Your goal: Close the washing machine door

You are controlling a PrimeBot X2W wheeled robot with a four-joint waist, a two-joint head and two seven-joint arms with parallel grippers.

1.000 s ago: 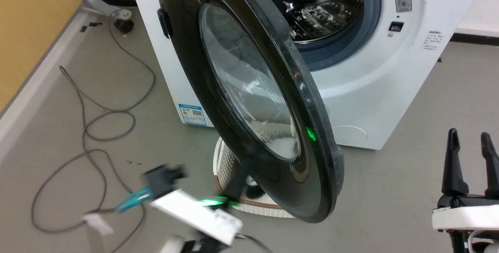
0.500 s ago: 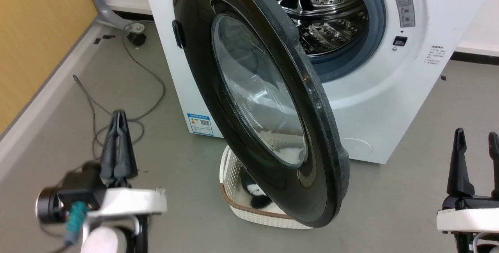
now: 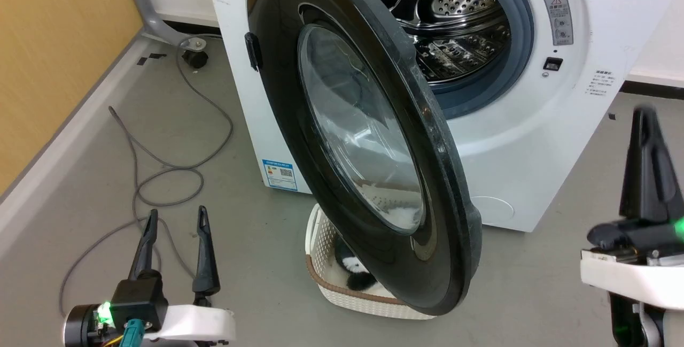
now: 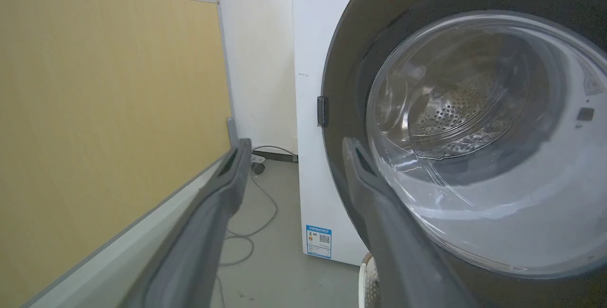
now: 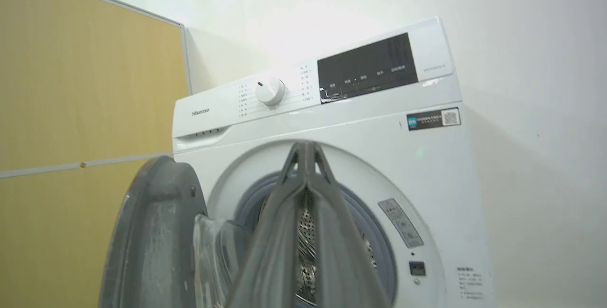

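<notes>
The washing machine door (image 3: 368, 165) stands swung open from the washing machine (image 3: 534, 138), with a white basket (image 3: 320, 240) under its 6 o'clock edge. The left gripper (image 3: 177, 216), spread wide and empty, sits at the door's 8 o'clock near a grey cable (image 3: 232, 126). The right gripper (image 3: 645, 122), fingers pressed together, is at 3 o'clock.

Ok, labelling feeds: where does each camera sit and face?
Head view: from the head, down at the open washing machine door; left pincer lower left, right pincer right.
Left wrist view: left wrist, along spread fingers at the door's glass.
Right wrist view: right wrist, along closed fingers, up at the washing machine and its panel.
All share the door.
</notes>
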